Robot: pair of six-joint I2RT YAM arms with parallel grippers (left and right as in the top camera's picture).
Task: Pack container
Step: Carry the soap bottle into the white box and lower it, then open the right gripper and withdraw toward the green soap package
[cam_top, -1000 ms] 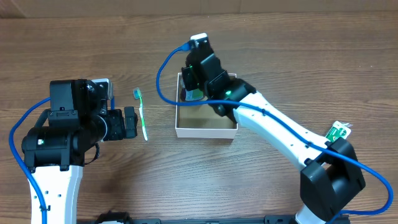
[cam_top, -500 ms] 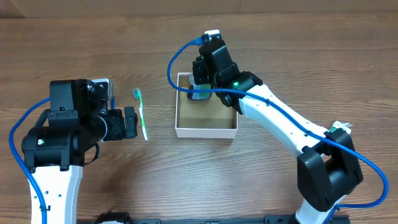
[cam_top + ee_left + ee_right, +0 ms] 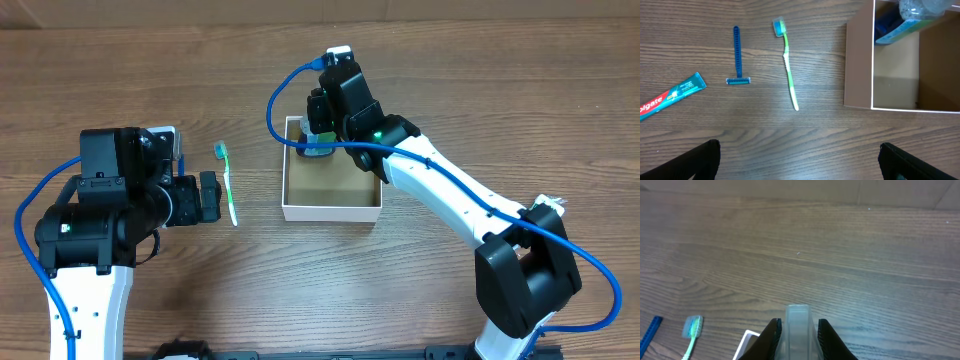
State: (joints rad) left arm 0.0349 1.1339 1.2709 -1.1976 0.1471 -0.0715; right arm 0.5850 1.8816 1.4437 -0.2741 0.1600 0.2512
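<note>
Right claw (image 3: 800, 335) grasps a clear bottle (image 3: 798, 317) at container (image 3: 330, 212) corner, left claw (image 3: 800, 152) released; toothbrush (image 3: 788, 65), razor (image 3: 737, 55), toothpaste (image 3: 670, 97) unpacked on table (image 3: 300, 290).

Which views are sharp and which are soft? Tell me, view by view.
Overhead: evenly lit and sharp, no glare on the container. Left wrist: toothbrush crisp, the clear item at the top edge blurred. Right wrist: the clear item in the right end effector soft, a pale sheen on the table right of centre.

Toothpaste (image 3: 672, 96) cut off left; container (image 3: 859, 65) cropped rt.
</note>
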